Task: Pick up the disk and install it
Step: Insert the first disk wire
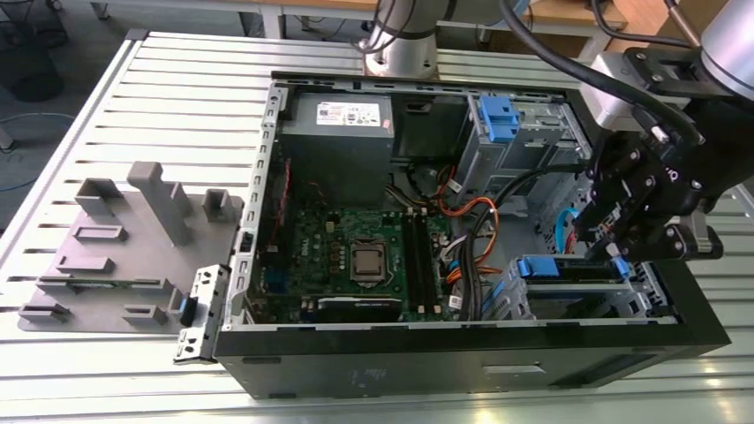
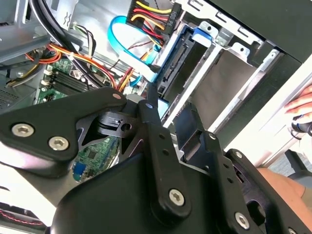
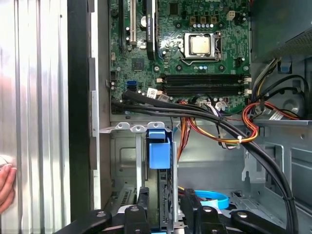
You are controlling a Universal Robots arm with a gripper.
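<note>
The tool (image 3: 165,195) reaches into the lower drive bay at a corner of the open computer case (image 1: 471,371) and straddles the near end of the disk (image 3: 160,151). I cannot tell whether it clamps the disk or stands just off it. The disk stands on edge inside the bay, with its blue bracket tab at the far end, pointing toward the motherboard (image 3: 195,48). The bay's grey metal walls run close along both flat sides of the disk and leave little room sideways. The case's black rim is just beside the bay.

Just past the tab, a bundle of black cables (image 3: 219,122) and orange wires crosses the bay's mouth. A blue flat cable (image 2: 122,34) loops near the disk's connector edge.

Farther off in the exterior view, a second blue carrier (image 1: 497,119) sits in the upper bay, beside the grey power supply (image 1: 342,124). A grey fixture (image 1: 130,238) lies on the slatted desk (image 1: 177,106) at that view's left, well apart. A person's hand (image 3: 5,187) rests at the desk's edge.
</note>
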